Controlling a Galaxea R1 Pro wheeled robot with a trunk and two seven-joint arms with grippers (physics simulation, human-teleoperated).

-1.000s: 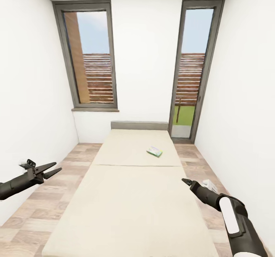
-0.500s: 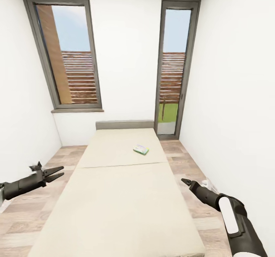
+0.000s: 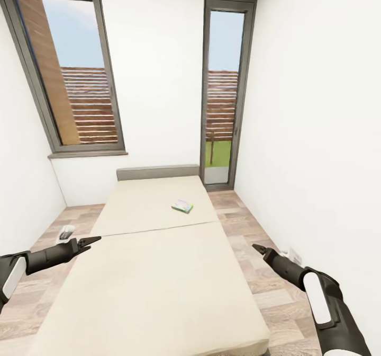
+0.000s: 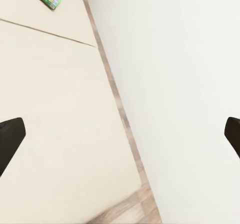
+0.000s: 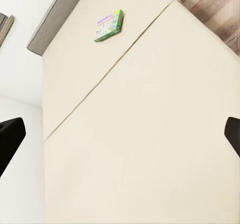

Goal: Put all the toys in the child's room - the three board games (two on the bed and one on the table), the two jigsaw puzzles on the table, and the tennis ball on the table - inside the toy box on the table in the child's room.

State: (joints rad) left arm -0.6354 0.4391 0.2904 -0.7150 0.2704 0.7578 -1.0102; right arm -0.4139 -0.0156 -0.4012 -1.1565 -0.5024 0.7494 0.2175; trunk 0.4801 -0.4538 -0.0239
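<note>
Both my arms reach forward, low, flanking the beige two-section bed [image 3: 153, 271]. Left gripper [image 3: 87, 241] and right gripper [image 3: 259, 249]: fingers spread, empty. Flat green-edged printed box [image 3: 182, 206] lies on far mattress section.

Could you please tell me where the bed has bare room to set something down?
The near mattress section, from the seam to the foot, is bare. On the far section, only the board game lies near the seam toward the right edge; the rest up to the headboard is free.
</note>
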